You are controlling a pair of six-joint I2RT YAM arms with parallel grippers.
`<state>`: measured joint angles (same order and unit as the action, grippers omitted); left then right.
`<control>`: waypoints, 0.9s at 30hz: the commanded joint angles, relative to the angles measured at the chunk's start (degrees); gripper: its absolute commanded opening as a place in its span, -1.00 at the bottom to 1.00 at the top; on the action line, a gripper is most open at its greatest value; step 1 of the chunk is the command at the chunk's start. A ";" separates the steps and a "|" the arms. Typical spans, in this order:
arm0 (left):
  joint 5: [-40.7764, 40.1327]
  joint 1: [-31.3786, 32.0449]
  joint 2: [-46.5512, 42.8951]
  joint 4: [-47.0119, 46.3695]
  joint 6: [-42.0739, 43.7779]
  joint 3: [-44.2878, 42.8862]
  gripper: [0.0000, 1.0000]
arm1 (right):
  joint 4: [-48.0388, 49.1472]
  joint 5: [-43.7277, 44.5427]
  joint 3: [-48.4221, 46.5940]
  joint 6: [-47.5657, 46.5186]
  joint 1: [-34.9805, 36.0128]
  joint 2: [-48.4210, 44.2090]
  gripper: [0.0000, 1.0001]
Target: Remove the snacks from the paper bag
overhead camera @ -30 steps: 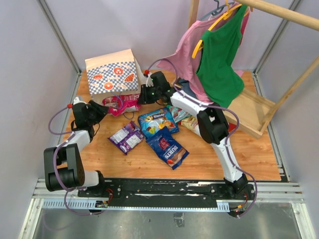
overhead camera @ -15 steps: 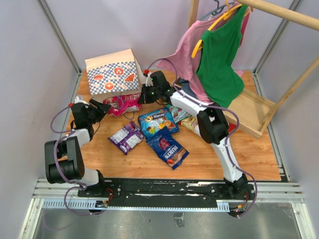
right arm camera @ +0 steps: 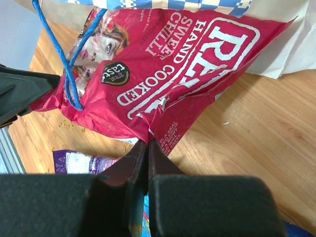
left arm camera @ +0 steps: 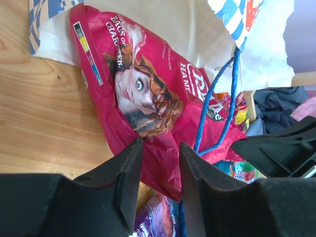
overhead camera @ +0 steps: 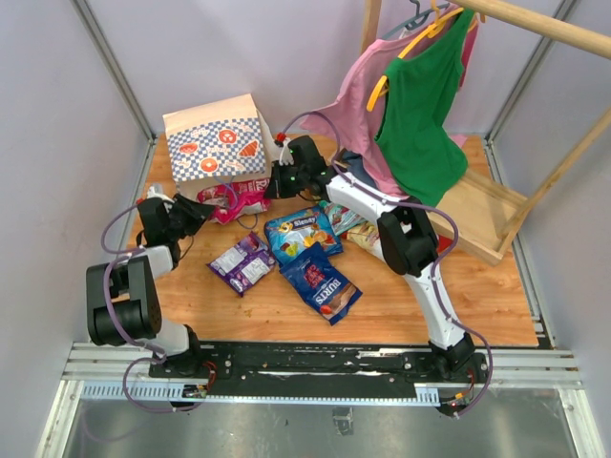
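The paper bag (overhead camera: 215, 138) lies at the back left, mouth toward me. A magenta-pink snack packet (overhead camera: 234, 198) lies half out of that mouth, with a blue cord handle (left arm camera: 217, 98) draped over it. My right gripper (right arm camera: 148, 142) is shut on the packet's right edge (right arm camera: 163, 74). My left gripper (left arm camera: 161, 148) is open, its jaws on either side of the packet's left corner (left arm camera: 148, 98) without closing on it. A purple packet (overhead camera: 243, 262), two blue packets (overhead camera: 301, 234) (overhead camera: 322, 281) and an orange-green one (overhead camera: 358, 229) lie on the table.
A wooden clothes rack (overhead camera: 496, 205) with a green garment (overhead camera: 420, 105) and a pink one (overhead camera: 358, 105) stands at the back right, above my right arm. Grey walls close in the wooden table (overhead camera: 458, 305) on three sides.
My left arm has shifted slightly toward the middle of the table, its gripper staying at the magenta packet's corner. The right gripper and the packet have hardly moved.
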<state>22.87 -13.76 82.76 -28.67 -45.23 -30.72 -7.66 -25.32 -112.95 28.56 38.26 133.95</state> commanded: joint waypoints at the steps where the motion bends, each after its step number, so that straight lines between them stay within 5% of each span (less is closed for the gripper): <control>1: 2.18 -0.31 1.71 -1.57 1.26 -0.24 -0.27 | -0.10 -0.34 -0.45 0.14 0.74 -0.10 -0.92; 5: 2.62 -0.35 1.69 -0.76 2.40 -0.48 -0.68 | -0.12 -0.43 -0.56 0.29 0.73 0.08 -0.93; 11: 0.39 -0.31 -2.22 3.53 4.14 -1.29 -0.96 | -0.64 -0.14 0.12 -0.26 0.80 -1.25 -0.97; 27: -7.48 -0.53 -24.43 27.36 11.85 -11.43 -0.99 | 1.68 3.61 8.86 -4.03 2.59 -17.88 -0.99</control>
<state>16.97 -13.80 61.12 -8.34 -36.32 -39.90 -8.75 -22.24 -105.25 25.85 39.64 120.84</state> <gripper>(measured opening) 0.011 0.014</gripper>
